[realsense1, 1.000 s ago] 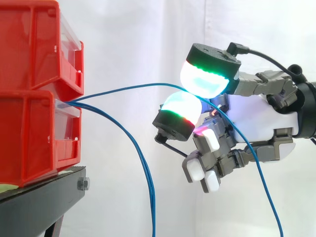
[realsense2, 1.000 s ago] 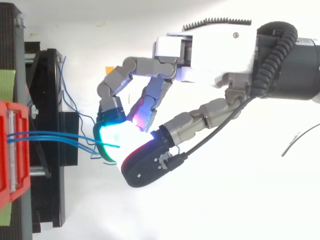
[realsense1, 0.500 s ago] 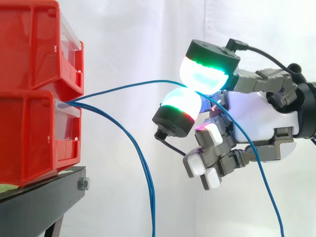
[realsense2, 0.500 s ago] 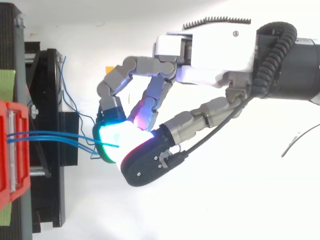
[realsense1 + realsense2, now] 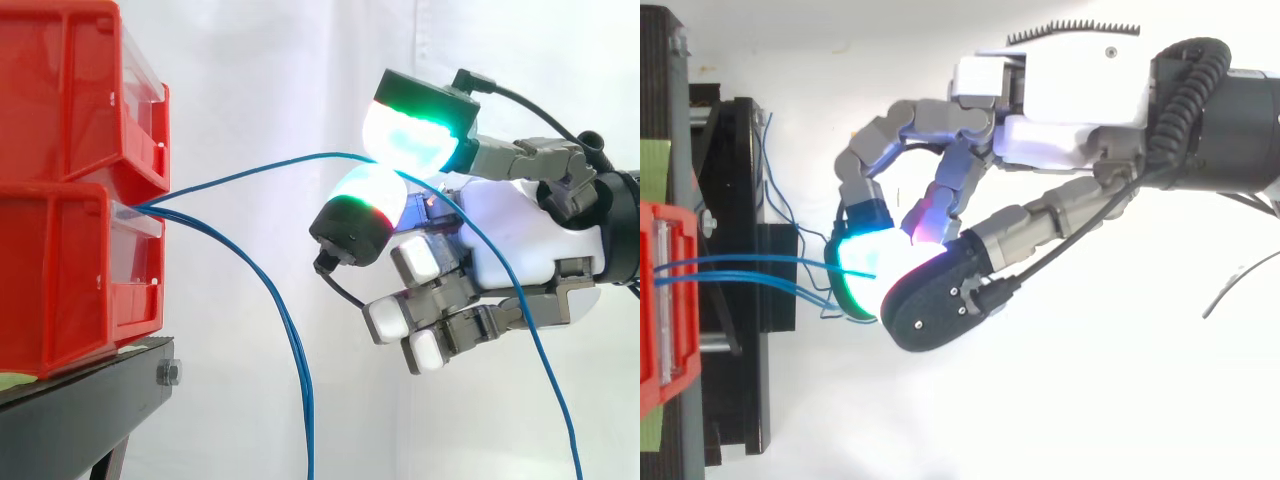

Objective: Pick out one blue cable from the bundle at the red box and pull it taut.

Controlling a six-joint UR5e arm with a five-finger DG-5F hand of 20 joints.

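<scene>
Three blue cables leave the front of the lower red box (image 5: 70, 280). One blue cable (image 5: 250, 170) arcs up and right into my hand (image 5: 530, 250), where two glowing fingertips (image 5: 405, 140) pinch it; past the pinch it drops down the right side. The other two blue cables sag and hang down together. In the top view the cables (image 5: 760, 262) run from the red box (image 5: 660, 310) to the pinching fingertips (image 5: 862, 265), with my hand (image 5: 1060, 100) coming from the right. The remaining fingers are curled below the pinch.
A second red box (image 5: 70, 90) is stacked on the lower one, both on a black stand (image 5: 80, 410). In the top view thin blue wires (image 5: 775, 200) lie over the stand's black frame (image 5: 740, 280). A white curtain is behind.
My hand has risen slightly and lifted the pinched cable with it, so its arc from the box runs higher. The lower fingers have swung outward a little.
</scene>
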